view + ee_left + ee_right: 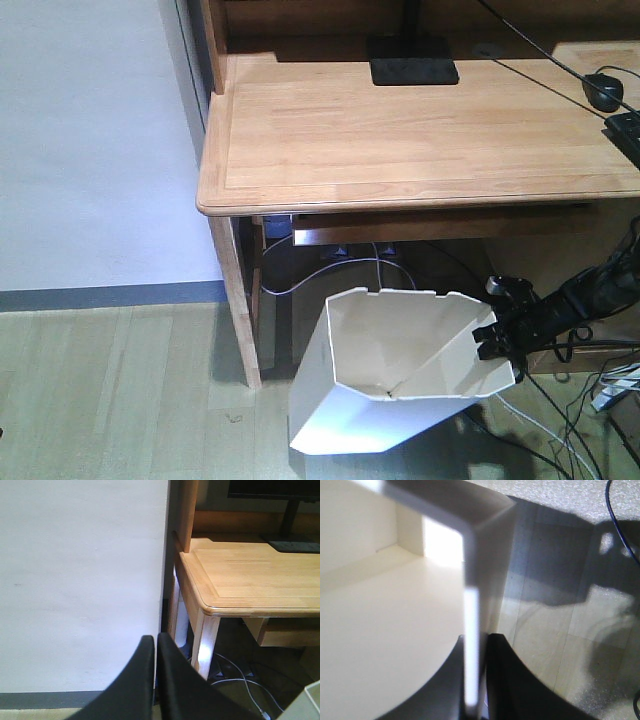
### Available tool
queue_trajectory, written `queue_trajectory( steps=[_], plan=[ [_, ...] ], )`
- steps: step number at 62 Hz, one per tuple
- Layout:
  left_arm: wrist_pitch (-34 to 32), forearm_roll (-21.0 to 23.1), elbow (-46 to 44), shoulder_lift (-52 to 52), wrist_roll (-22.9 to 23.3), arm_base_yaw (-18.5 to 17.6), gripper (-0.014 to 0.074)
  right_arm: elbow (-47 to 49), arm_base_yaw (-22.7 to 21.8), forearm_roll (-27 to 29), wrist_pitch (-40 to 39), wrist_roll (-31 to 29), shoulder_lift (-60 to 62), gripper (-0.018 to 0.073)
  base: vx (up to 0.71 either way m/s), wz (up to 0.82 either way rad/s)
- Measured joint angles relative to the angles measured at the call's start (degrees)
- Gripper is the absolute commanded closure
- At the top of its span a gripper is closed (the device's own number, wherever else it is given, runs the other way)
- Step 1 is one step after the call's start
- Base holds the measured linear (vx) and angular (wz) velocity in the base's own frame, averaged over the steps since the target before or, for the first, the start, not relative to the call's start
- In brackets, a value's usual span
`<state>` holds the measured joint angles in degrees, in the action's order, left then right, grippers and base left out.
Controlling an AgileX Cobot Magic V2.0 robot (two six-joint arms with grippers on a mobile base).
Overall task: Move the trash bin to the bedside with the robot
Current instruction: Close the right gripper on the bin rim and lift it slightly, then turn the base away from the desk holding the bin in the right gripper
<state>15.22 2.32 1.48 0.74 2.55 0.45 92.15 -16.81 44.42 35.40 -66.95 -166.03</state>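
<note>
So, where the bin is: the bin (pixel 400 370) sits at about 5 o'clock in the front view, on the floor (pixel 120 390) just in front of the desk (pixel 400 130), and it's empty inside.
Bin pose: tipped, not upright, with the mouth leaning toward 1 o'clock and the base down at 7 o'clock. Can't tell if the base is resting on the floor or just off it.
Right gripper: the right gripper (pixel 492 338) has the rim at its 3 o'clock side. The wrist view shows a finger (pixel 510 680) on either side of the thin wall, so the jaws are pinching the bin's edge.
Left gripper: the left gripper (pixel 155 639) is doing nothing, jaws pressed together with nothing between them, pointed at the wall (pixel 75 580) beside the desk leg (pixel 205 645).
Bed: not in any view, so no idea which way it lies from here.
Done so far: I'd say the grab is done and the bin is tipped for hauling.
Left to do: basically the whole trip, meaning carrying or dragging it to the bed, standing it upright and letting go.
Watch out: cables (pixel 560 440) lie on the floor at 4 o'clock of the bin, and a one-sided pinch on a thin rim looks easy to slip.
</note>
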Motion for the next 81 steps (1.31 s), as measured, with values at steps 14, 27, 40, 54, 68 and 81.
queue_trajectory(
  steps=[14, 27, 40, 54, 68, 81],
  plan=[
    [0.0, 0.0, 0.0, 0.0, 0.0, 0.0, 0.0602, -10.7, 0.0, 0.9, -2.6, -4.4, 8.3, 0.0564, 0.00, 0.00],
    [0.0, 0.0, 0.0, 0.0, 0.0, 0.0, 0.0602, -22.7, -0.1, 1.8, -4.7, -10.2, 16.7, 0.0564, 0.00, 0.00],
    [0.0, 0.0, 0.0, 0.0, 0.0, 0.0, 0.0602, -30.8, -0.1, 4.4, -3.4, -13.4, 23.3, 0.0564, 0.00, 0.00],
    [0.0, 0.0, 0.0, 0.0, 0.0, 0.0, 0.0602, -31.7, -0.1, 6.0, 2.3, -13.2, 24.4, 0.0564, 0.00, 0.00],
    [0.0, 0.0, 0.0, 0.0, 0.0, 0.0, 0.0602, -31.7, -0.1, 6.7, 6.5, -13.1, 24.4, 0.0564, 0.00, 0.00],
    [0.0, 0.0, 0.0, 0.0, 0.0, 0.0, 0.0602, -31.7, -0.1, 6.3, 7.7, -13.1, 24.4, 0.0564, 0.00, 0.00]
  ],
)
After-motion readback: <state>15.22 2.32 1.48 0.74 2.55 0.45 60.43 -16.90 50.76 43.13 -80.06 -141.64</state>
